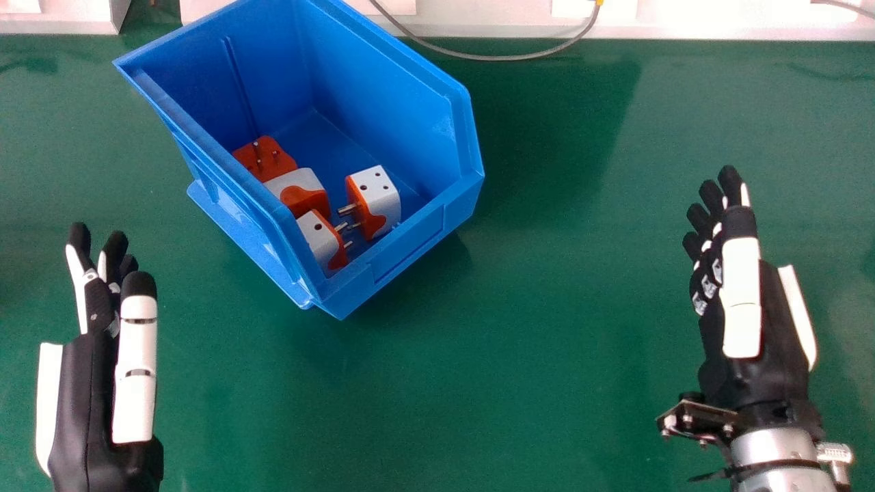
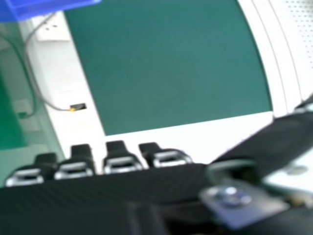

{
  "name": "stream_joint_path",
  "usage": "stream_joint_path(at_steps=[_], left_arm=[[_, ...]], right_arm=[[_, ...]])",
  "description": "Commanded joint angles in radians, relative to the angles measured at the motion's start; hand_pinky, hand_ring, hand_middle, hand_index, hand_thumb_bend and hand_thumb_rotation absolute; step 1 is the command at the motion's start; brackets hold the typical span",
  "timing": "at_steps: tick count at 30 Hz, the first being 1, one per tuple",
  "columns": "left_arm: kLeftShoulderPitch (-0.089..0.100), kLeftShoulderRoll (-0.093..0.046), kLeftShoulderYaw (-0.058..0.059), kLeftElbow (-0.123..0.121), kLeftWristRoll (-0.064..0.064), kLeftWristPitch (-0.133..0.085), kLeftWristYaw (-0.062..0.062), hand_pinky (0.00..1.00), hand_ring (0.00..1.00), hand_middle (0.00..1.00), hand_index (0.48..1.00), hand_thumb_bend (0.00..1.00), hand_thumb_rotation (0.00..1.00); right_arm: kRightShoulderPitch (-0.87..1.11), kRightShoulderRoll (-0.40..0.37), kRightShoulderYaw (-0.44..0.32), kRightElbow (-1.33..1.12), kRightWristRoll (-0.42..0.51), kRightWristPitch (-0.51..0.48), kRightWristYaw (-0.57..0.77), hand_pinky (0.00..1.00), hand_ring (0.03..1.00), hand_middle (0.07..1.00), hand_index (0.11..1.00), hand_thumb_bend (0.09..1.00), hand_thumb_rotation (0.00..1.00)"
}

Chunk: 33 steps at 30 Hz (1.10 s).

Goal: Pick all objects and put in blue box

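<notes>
In the head view my left hand (image 1: 92, 396) is at the left edge, left of and in front of the blue box, open and holding nothing. Far to the box's right, my right hand (image 1: 742, 294) is open as well. The blue box (image 1: 410, 253) stands turned at an angle, left of centre. Inside it lie several orange-and-white plug adapters: one upright at the right (image 1: 383, 198), one near the front corner (image 1: 321, 239), others behind. In the right hand view my right hand (image 2: 117, 188) shows its fingertips, and the box (image 2: 49, 6) shows at a corner.
A green table top (image 1: 513, 355) lies under both hands and the box. Along its far edge runs a white frame (image 1: 506, 20), with a grey cable (image 1: 478, 57) looping in front of it.
</notes>
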Motion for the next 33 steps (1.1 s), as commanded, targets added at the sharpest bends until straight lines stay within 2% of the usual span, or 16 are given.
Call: stream_joint_path(at_steps=[1,4,9,10,12,15,18,20,22,24,27,30,33], left_arm=[[-0.009,0.005,-0.004,0.001,-0.010,-0.014,-0.003,1.00,1.00,1.00,1.000,0.29,0.89],[-0.018,0.007,-0.002,0.003,-0.006,-0.012,0.000,1.00,1.00,1.00,1.000,0.30,0.88],[-0.021,0.016,0.000,-0.004,-0.009,0.005,-0.006,1.00,1.00,1.00,1.000,0.31,0.87],[-0.021,0.016,0.000,-0.005,-0.007,0.007,-0.005,1.00,1.00,1.00,1.000,0.30,0.87],[-0.021,0.014,0.000,-0.010,-0.012,0.014,-0.005,1.00,1.00,1.00,1.000,0.31,0.86],[-0.022,0.010,-0.003,-0.016,-0.009,0.028,0.001,1.00,1.00,1.00,1.000,0.36,0.85],[-0.029,0.002,-0.007,0.000,-0.003,0.012,0.007,1.00,1.00,1.00,1.000,0.33,0.86],[-0.031,-0.007,-0.012,0.004,-0.002,0.011,0.012,1.00,1.00,1.00,1.000,0.32,0.86],[-0.027,-0.018,-0.017,0.005,-0.001,0.006,0.018,1.00,1.00,1.00,1.000,0.32,0.86],[-0.021,-0.027,-0.022,0.011,0.000,-0.009,0.023,1.00,1.00,1.00,1.000,0.33,0.86],[-0.016,-0.031,-0.023,0.025,0.005,-0.033,0.028,1.00,1.00,1.00,1.000,0.31,0.86],[-0.022,-0.029,-0.019,0.046,0.010,-0.061,0.031,1.00,1.00,1.00,1.000,0.30,0.84],[-0.021,-0.027,-0.017,0.050,0.014,-0.064,0.038,1.00,1.00,1.00,1.000,0.31,0.82]], right_arm=[[-0.014,0.006,-0.011,-0.011,-0.014,-0.032,-0.010,1.00,1.000,1.000,1.000,0.465,1.00],[-0.014,0.013,-0.011,-0.013,-0.017,-0.037,-0.019,1.00,1.000,1.000,1.000,0.436,1.00],[-0.011,0.016,-0.021,-0.017,-0.034,-0.032,-0.035,1.00,1.000,1.000,1.000,0.418,1.00],[-0.011,0.016,-0.023,-0.018,-0.035,-0.031,-0.035,1.00,1.000,1.000,1.000,0.415,1.00],[-0.009,0.015,-0.028,-0.021,-0.034,-0.027,-0.037,1.00,1.000,1.000,1.000,0.414,1.00],[-0.011,0.010,-0.039,-0.021,-0.048,-0.019,-0.054,1.00,1.000,1.000,1.000,0.422,1.00],[-0.017,-0.006,-0.053,-0.021,-0.060,-0.006,-0.064,1.00,1.000,1.000,1.000,0.398,1.00],[-0.023,-0.023,-0.063,-0.021,-0.088,0.005,-0.081,1.00,1.000,1.000,1.000,0.383,1.00],[-0.032,-0.035,-0.077,-0.017,-0.102,0.015,-0.091,1.00,1.000,1.000,1.000,0.378,1.00],[-0.041,-0.047,-0.086,-0.007,-0.108,0.011,-0.091,1.00,1.000,1.000,1.000,0.356,1.00],[-0.053,-0.060,-0.083,0.017,-0.140,-0.009,-0.095,1.00,1.000,1.000,1.000,0.343,1.00],[-0.062,-0.058,-0.074,0.036,-0.163,-0.016,-0.103,1.00,1.000,1.000,1.000,0.348,1.00],[-0.072,-0.052,-0.071,0.048,-0.157,-0.017,-0.099,1.00,1.000,1.000,1.000,0.385,1.00]])
